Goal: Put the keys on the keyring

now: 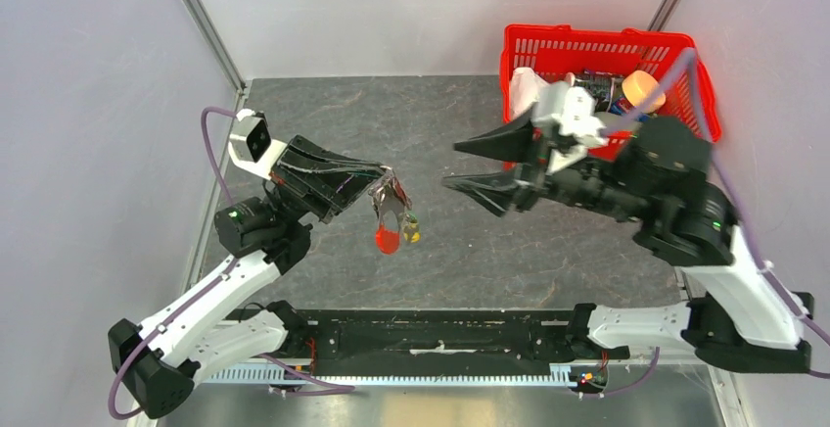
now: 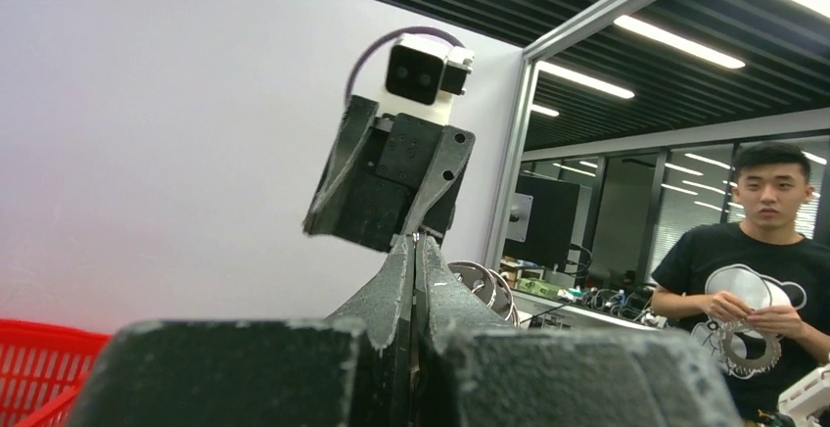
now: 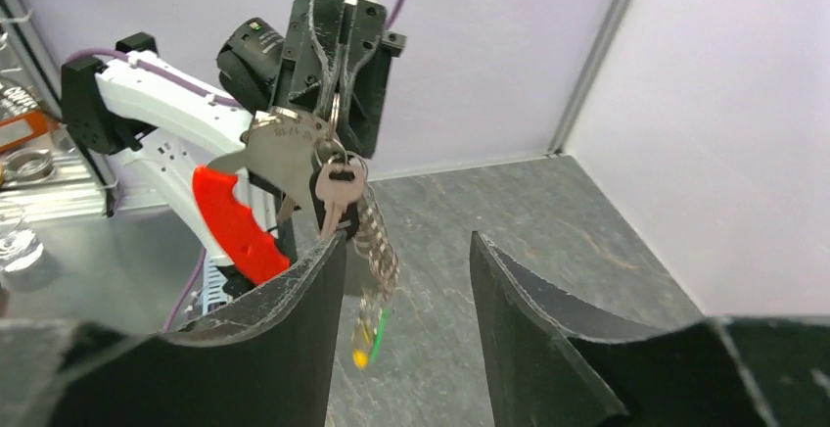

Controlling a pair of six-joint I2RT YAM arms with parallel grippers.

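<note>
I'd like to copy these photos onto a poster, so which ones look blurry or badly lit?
Top view: evenly lit, but the right gripper and arm are blurred. Left wrist view: the left gripper looks soft and grainy up close, and the ceiling lights glare. Right wrist view: the keys are sharp, the right gripper dark and blurred.

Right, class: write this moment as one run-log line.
left hand: shut on keys, held aloft | right hand: open, facing keys, not touching | keys: dangling over table

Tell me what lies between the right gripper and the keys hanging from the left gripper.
Nothing: from right gripper to keys, only bare table shows, in the top view.
</note>
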